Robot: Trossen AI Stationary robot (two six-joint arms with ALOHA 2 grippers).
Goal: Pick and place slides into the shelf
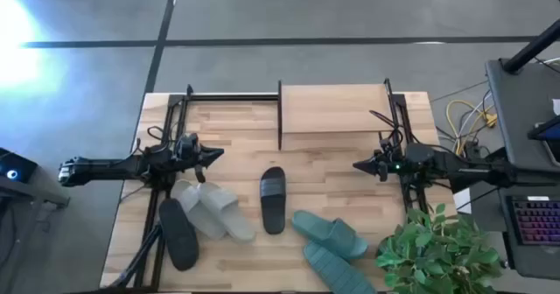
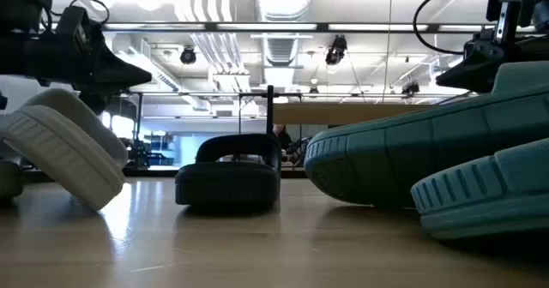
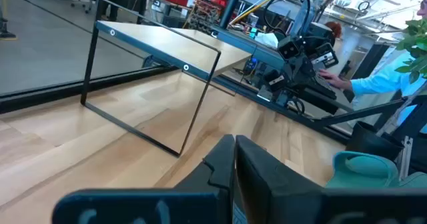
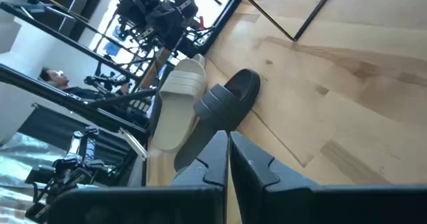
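task at its outset: the shelf (image 1: 334, 108) stands at the far edge of the counter (image 1: 350, 167) with nothing on its top board, and all six slides lie on the counter in front of it, namely a black slide (image 1: 273, 199) at centre, a second black slide (image 1: 178, 234) and the light grey pair (image 1: 213, 209) toward the left, and the teal-green pair (image 1: 331, 246) toward the right. the left gripper (image 1: 216, 154) and right gripper (image 1: 359, 165) hover above the counter on either side, jaws closed together and holding nothing, so every slide remains to be picked and placed.

Table (image 1: 245, 128) viewed from overhead and from tabletop level; black slide (image 1: 273, 199) shared by 3 views.
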